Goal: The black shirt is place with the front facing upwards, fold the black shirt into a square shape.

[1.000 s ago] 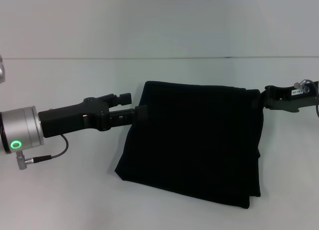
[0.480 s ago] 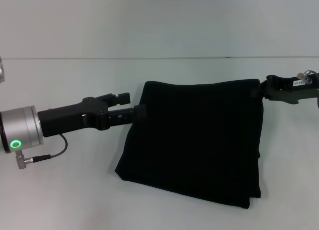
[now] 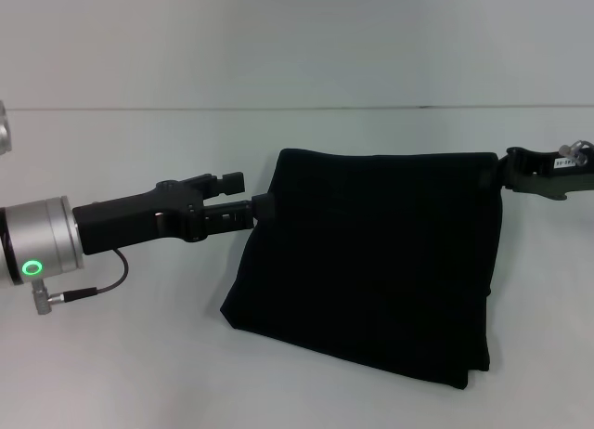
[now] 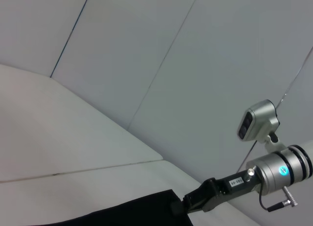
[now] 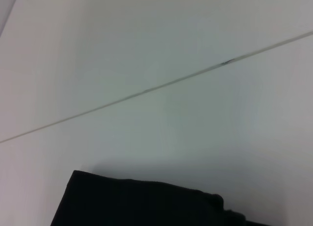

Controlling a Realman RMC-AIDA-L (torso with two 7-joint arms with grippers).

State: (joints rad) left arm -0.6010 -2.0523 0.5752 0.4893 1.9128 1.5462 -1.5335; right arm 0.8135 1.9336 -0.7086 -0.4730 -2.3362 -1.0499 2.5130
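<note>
Centre to lower right of head view: black shirt point(image 3: 371, 262), folded into a rough rectangle, no lettering showing, top edge roughly level, held only by the right hand, rest draping down to the white surface point(image 3: 121, 355).
Left hand point(image 3: 263, 209): mid-left of head view, arm reaching in from the left edge, open at the shirt's upper left corner.
Right hand point(image 3: 498, 172): upper right of head view, pinching the shirt's upper right corner.
Shirt lower edge: slants down toward lower right, layered hems visible at the right side.
Left wrist view: shirt edge point(image 4: 132, 210) at bottom, right hand point(image 4: 177, 207) clamped on its corner.
Right wrist view: shirt point(image 5: 142, 204) along bottom, pale surface point(image 5: 146, 138) behind.
</note>
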